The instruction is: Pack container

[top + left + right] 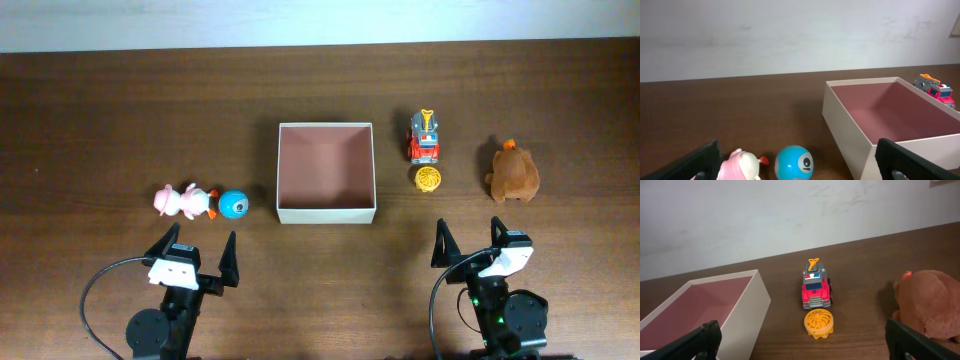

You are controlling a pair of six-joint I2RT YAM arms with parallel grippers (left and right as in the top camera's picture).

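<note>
The container (326,214), a square white box with a pinkish-brown inside, sits mid-table and holds nothing; it also shows in the left wrist view (850,125) and the right wrist view (742,312). Left of it lie a pink duck toy (182,201) (742,166) and a blue ball (233,204) (794,162). Right of it are a red toy truck (425,137) (815,288), a yellow wheel-shaped toy (428,179) (819,322) and a brown plush (513,171) (930,302). My left gripper (195,255) (800,176) is open and empty, just in front of the duck and ball. My right gripper (466,243) (805,355) is open and empty, in front of the yellow toy.
The dark wooden table (100,120) runs back to a pale wall (790,35). Black cables (95,290) loop beside each arm base at the near edge.
</note>
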